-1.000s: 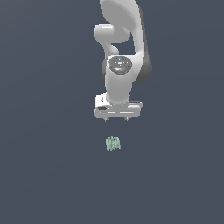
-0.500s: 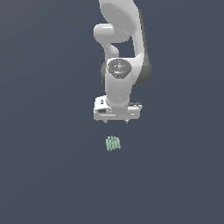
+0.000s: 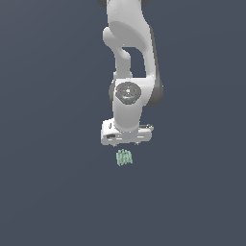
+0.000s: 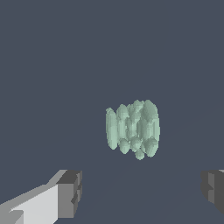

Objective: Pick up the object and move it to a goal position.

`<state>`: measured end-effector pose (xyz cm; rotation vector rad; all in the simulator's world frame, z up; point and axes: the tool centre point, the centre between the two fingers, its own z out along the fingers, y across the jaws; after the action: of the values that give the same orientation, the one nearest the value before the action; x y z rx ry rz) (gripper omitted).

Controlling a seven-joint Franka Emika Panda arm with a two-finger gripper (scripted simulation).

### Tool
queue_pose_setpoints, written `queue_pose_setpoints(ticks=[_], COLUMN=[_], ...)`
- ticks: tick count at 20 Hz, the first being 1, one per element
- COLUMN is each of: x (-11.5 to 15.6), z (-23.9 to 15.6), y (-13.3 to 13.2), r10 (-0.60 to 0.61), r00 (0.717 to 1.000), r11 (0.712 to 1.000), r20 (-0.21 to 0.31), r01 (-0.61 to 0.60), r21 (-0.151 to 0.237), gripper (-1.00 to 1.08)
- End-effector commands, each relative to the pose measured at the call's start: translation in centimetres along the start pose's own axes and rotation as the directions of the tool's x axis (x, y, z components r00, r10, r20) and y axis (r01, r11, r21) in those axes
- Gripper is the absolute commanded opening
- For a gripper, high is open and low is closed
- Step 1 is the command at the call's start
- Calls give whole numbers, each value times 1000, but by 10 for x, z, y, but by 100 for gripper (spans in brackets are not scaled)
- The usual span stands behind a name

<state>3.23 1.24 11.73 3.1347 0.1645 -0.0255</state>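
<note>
- So we've got one tiny pale mint-green ribbed block (image 3: 124, 157) sitting on the plain dark grey floor (image 3: 48, 192), just below the white robot gripper (image 3: 126, 142) in the exterior view and not touching it.
- Our gripper is spread wide with nothing in it — in the wrist view the two dark grey finger pads (image 4: 70, 193) sit well apart, and the ribbed block (image 4: 133, 128) is out ahead of the gap between them, closer to the centre than to either pad.
- Handling guess: it looks small and light, probably rigid, so weight shouldn't be an issue. The bumpy ridges are the tricky bit — flat pads will only catch the rib tops, so we'd expect it could twist or slip if squeezed off-centre.
- We'd take it across the middle, one pad on each ribbed side, low enough to get a good bite.
- Count: one block, one arm, one gripper with two fingers. We can't spot any goal marker in either view.
</note>
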Motion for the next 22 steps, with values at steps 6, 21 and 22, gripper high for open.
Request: queue_pose_setpoints(ticks=[6, 21, 22], x=[20, 23, 23], z=[22, 56, 61], y=[7, 9, 8], r10=[-41, -48, -48], r00=[999, 999, 999], r11=[999, 999, 999], r20=[-14, -16, -16], r01=[41, 48, 48], r21=[1, 1, 1], gripper=[100, 100, 100])
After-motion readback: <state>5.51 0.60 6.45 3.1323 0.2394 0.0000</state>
